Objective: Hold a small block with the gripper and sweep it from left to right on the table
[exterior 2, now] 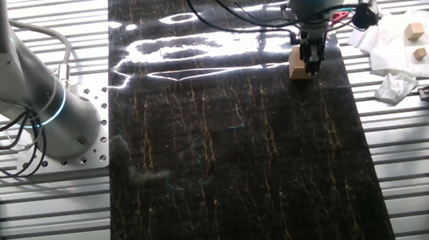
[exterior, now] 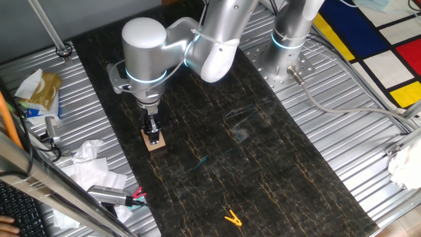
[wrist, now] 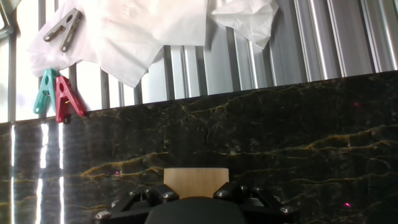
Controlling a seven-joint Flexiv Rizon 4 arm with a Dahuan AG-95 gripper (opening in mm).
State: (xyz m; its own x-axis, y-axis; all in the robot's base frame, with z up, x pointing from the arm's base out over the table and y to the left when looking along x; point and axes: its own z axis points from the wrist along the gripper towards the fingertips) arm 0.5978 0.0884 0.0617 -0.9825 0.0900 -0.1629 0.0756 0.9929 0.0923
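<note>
jaws (exterior: 154,136) closed on small block (exterior: 154,141) | block held just above table (exterior: 263,164), near its edge

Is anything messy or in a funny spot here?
Yes. A lone yellow clip lies out on the black table, far from the hand and its block. Crumpled white tissues litter the ribbed metal beside the table.

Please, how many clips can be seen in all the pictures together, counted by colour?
Yellow clip, on the black table: 1
Red clip, at the table edge: 1
Teal clip, beside the red one: 1
Grey clip, on the white paper: 1
Total: 4
</note>
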